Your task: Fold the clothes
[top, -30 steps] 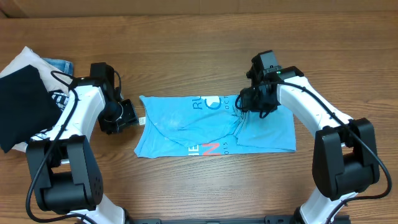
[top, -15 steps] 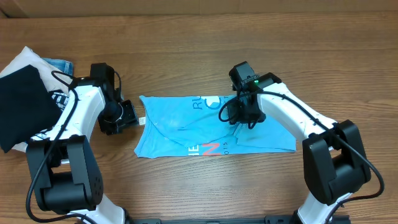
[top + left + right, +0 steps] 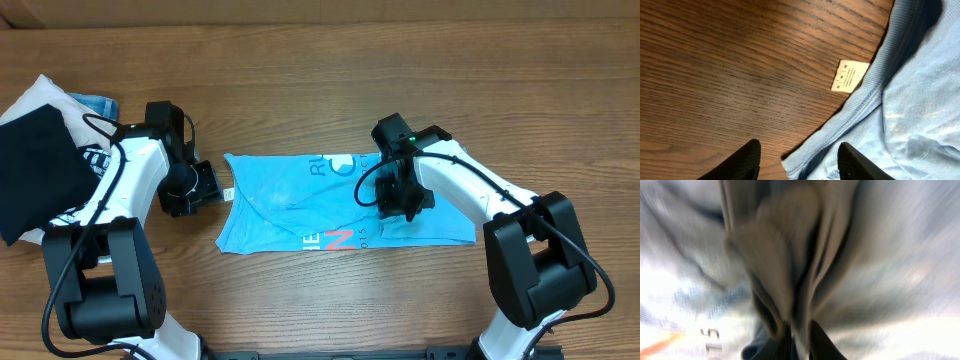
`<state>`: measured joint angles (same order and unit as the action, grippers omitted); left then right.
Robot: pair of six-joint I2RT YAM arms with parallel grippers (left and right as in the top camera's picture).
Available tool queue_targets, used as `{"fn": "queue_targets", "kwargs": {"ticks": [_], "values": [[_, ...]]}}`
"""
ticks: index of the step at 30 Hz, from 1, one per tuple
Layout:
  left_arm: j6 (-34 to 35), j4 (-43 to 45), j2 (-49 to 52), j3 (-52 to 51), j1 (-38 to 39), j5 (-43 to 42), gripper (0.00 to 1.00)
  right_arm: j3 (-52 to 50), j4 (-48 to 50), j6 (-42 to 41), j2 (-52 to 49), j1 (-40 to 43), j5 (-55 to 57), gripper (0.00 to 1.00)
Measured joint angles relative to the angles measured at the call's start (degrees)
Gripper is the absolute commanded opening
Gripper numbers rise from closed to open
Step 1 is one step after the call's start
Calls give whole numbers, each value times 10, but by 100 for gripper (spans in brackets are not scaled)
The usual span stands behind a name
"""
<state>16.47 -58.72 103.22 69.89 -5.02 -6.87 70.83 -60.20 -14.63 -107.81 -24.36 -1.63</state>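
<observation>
Light sky-blue short-sleeved T-shirt (image 3: 285,205) lies centred on brown wooden table (image 3: 300,90); right gripper (image 3: 799,340) pinches a fold near its 3 o'clock end: lift clear, carry toward 9 o'clock, where left gripper (image 3: 802,162) hovers, jaws spread

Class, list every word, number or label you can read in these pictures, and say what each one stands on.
"RU": dark blue letters on the sky-blue T-shirt; the rest of the word is cut off.
"N": large red-pink letter near the shirt's front edge.
"15": small digits beside it, blurred in the right wrist view.
Care label at the shirt's hem: print too small to read.
Dark print on the white garment: too small to read.
</observation>
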Motion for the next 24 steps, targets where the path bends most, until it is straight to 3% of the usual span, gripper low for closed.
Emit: {"fn": "queue_targets", "kwargs": {"ticks": [8,11,14,15,17,18,24], "values": [[0,0,0,0,0,0,53,0,-24,87,6,-4,-30,21],[0,1,0,0,0,0,53,0,-7,96,7,-4,-49,35],[0,1,0,0,0,0,53,0,19,82,7,-4,-60,38],[0,1,0,0,0,0,53,0,22,81,7,-4,-61,34],[0,1,0,0,0,0,53,0,22,79,7,-4,-63,13],[0,1,0,0,0,0,53,0,22,76,7,-4,-65,7],[0,1,0,0,0,0,53,-13,19,100,7,-8,-87,4]]}}
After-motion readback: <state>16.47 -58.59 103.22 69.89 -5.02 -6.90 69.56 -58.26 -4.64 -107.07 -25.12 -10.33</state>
